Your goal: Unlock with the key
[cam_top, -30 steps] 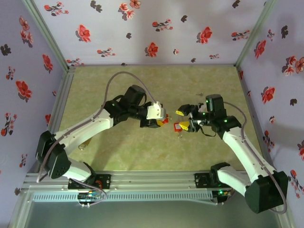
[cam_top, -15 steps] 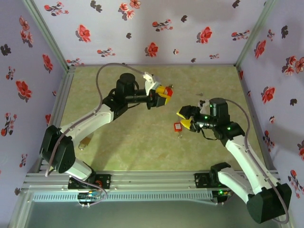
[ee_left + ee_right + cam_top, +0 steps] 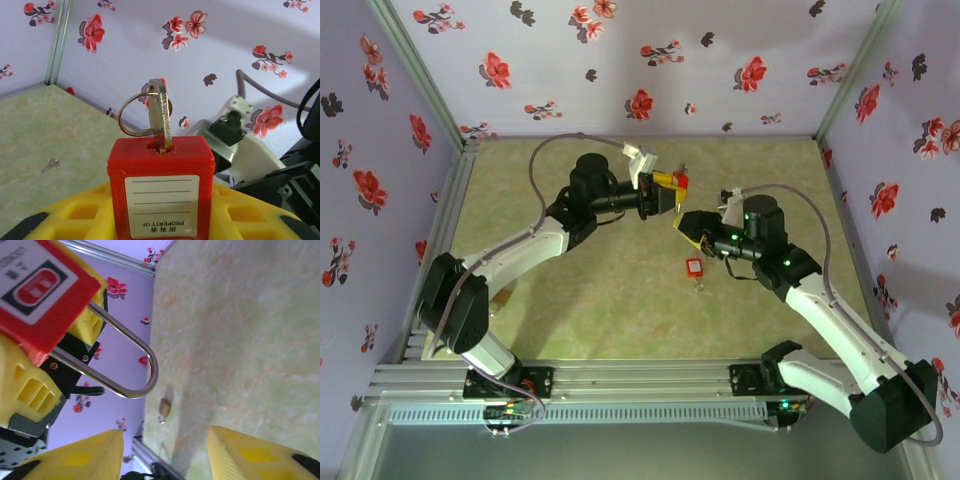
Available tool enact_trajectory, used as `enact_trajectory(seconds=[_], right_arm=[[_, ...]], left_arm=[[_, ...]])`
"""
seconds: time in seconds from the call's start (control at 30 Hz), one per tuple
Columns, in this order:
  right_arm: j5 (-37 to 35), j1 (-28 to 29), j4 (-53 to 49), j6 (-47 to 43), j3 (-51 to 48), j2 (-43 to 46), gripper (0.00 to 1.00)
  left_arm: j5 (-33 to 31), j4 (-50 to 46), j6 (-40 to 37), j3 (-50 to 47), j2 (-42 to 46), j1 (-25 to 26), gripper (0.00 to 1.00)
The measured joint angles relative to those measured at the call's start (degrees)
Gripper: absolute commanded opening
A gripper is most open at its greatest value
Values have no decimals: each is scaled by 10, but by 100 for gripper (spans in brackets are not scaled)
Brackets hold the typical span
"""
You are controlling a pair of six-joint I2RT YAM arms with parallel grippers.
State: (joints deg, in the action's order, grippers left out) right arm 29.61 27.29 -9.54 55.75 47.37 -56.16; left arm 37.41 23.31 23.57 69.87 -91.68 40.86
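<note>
Left gripper (image 3: pixel 666 191): jaws clamped on the red padlock (image 3: pixel 161 200), one yellow finger on each side of the body, held clear of the table (image 3: pixel 620 310) toward the back centre. Label side faces the left wrist cam. Key (image 3: pixel 161 117) is seated in the keyhole, standing straight out of the body. Steel shackle (image 3: pixel 125 330) sticks out the opposite end, toward the right arm. Right gripper (image 3: pixel 165 455): jaws apart, nothing between them. Shackle loop sits just ahead of them, touching neither finger. Red tag (image 3: pixel 694 267) lies flat on the table, well below the right gripper.
</note>
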Motion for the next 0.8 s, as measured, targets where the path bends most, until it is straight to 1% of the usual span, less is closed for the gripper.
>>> enact_trajectory(seconds=[0.1, 0.27, 0.5, 0.8], right_arm=[[-20, 1, -13, -31, 12, -2, 42], [-32, 2, -13, -61, 12, -18, 39], [-42, 5, -14, -86, 24, -34, 38], [-62, 13, -10, -102, 32, -49, 32]], left_arm=[[-4, -13, 4, 7, 0, 1, 0], [-4, -22, 14, 12, 0, 3, 0], [-8, -31, 16, 17, -3, 5, 0], [-14, -41, 24, 24, -14, 6, 0]])
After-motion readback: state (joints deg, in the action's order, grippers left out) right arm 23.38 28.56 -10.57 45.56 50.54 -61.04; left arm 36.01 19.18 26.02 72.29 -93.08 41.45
